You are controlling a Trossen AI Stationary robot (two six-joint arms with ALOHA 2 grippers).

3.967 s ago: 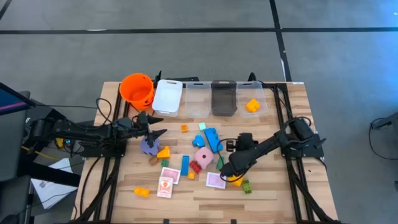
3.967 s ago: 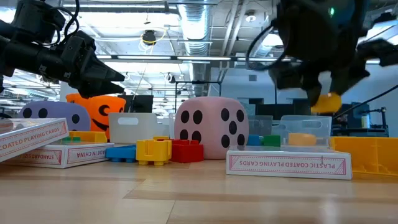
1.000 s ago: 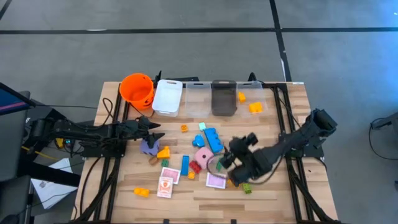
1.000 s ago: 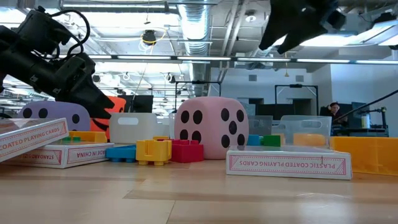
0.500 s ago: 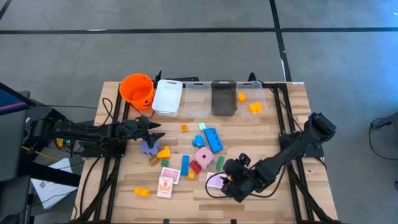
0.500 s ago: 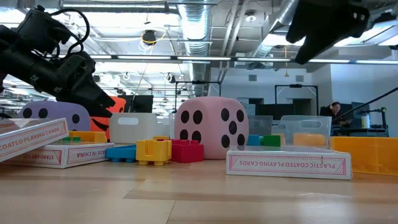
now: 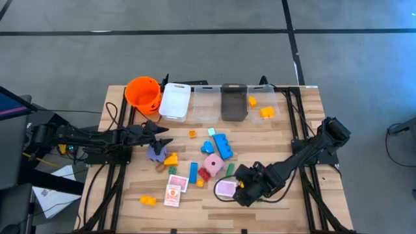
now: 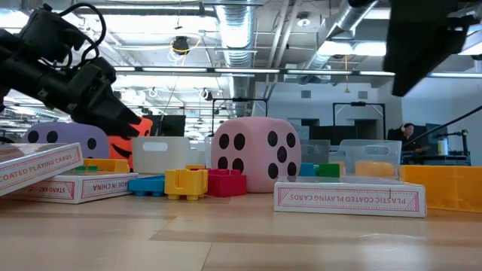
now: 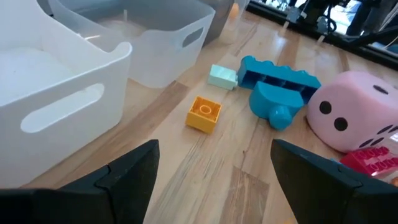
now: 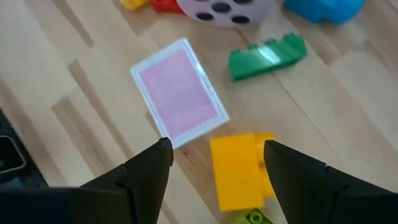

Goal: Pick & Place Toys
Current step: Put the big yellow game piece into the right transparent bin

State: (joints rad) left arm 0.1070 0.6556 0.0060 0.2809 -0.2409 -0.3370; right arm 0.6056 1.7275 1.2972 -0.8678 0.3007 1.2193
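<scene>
Our right gripper [image 10: 214, 158], fingers apart, hovers over the yellow brick [image 10: 239, 170] at the counter's [image 7: 286, 201] five o'clock; we should descend squarely. Left gripper [image 9: 211, 168] waits open at nine o'clock.

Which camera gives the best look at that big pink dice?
The low view: the pink dice faces it side-on, two dotted faces showing. The high view shows only its top; the left wrist view catches part, the right wrist view a sliver.

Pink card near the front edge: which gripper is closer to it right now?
Right. The right gripper hangs just beside the pink card, fingers open above a yellow brick. The left gripper sits far across the table, over the purple die.
</scene>
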